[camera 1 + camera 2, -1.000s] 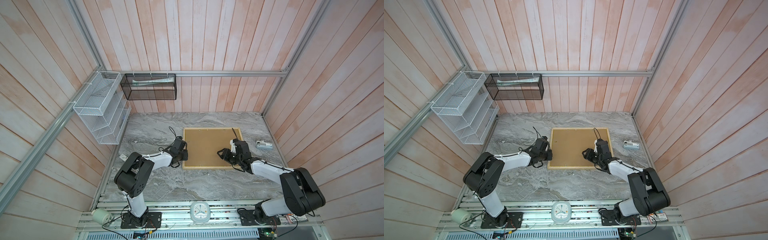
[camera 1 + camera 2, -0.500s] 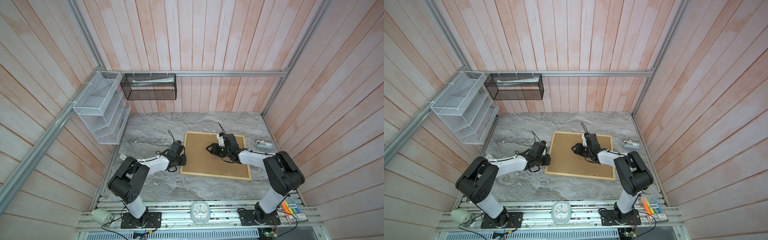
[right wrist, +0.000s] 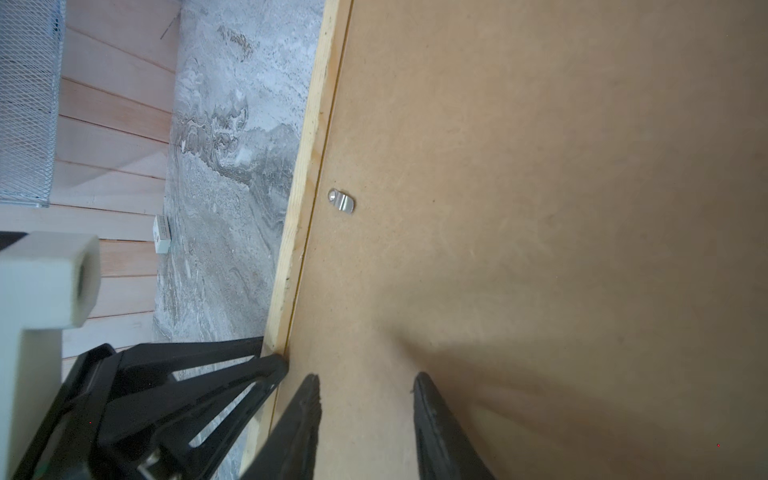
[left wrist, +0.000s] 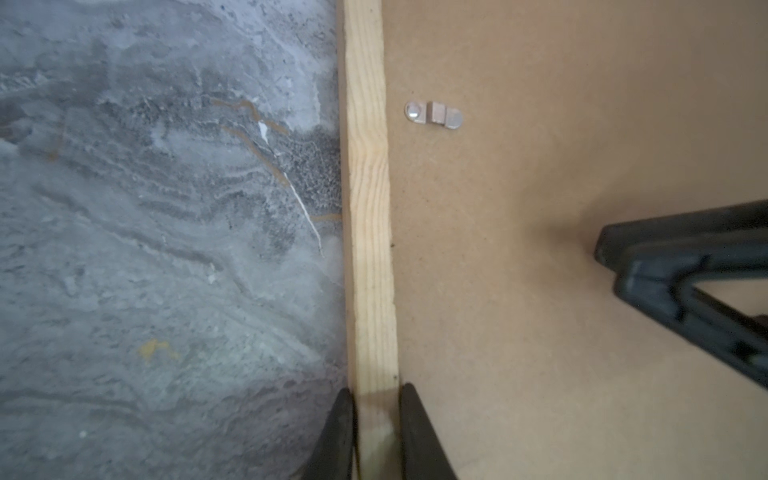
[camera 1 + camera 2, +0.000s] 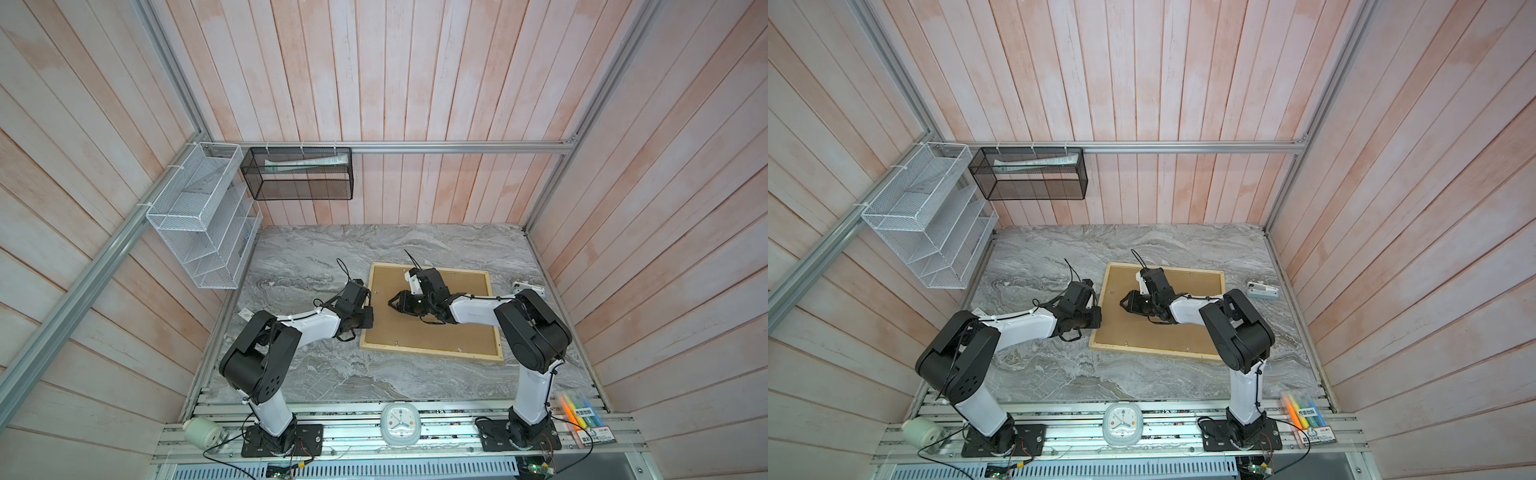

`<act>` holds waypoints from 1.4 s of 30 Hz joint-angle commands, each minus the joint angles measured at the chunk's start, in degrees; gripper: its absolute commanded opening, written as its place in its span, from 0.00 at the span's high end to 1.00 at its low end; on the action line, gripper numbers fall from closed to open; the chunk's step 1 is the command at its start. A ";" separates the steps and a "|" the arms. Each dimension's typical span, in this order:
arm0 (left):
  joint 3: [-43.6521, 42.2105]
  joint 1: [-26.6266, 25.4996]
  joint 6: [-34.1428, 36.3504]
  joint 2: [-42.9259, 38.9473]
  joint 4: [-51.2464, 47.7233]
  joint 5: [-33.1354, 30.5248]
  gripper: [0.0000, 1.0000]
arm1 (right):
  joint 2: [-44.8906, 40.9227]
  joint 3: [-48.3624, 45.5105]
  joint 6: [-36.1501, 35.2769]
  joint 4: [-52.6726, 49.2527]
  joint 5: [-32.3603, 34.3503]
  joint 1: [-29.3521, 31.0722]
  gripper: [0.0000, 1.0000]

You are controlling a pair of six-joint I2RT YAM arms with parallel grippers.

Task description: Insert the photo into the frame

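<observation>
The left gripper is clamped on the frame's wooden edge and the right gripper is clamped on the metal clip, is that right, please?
Not quite: the left gripper does clamp the frame, but the right wrist view shows the right gripper open over bare backing board, apart from the metal clip.

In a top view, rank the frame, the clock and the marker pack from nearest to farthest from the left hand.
1. The frame: touching, the left hand is clamped on its edge.
2. The clock: on the front rail, near the middle.
3. The marker pack: front right corner, clearly farthest.
</observation>
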 commanded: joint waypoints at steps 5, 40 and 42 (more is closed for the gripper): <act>-4.38 -0.22 -1.70 -1.99 -2.09 1.75 0.86 | 3.12 1.69 1.40 2.64 -1.57 2.07 0.65; -10.03 -2.39 -9.85 -4.04 5.51 -0.14 0.90 | 3.13 2.67 1.52 2.34 3.63 5.27 0.75; -9.88 -2.48 -9.85 -3.95 5.25 -0.38 0.90 | 4.05 4.21 1.03 1.59 3.26 5.27 0.75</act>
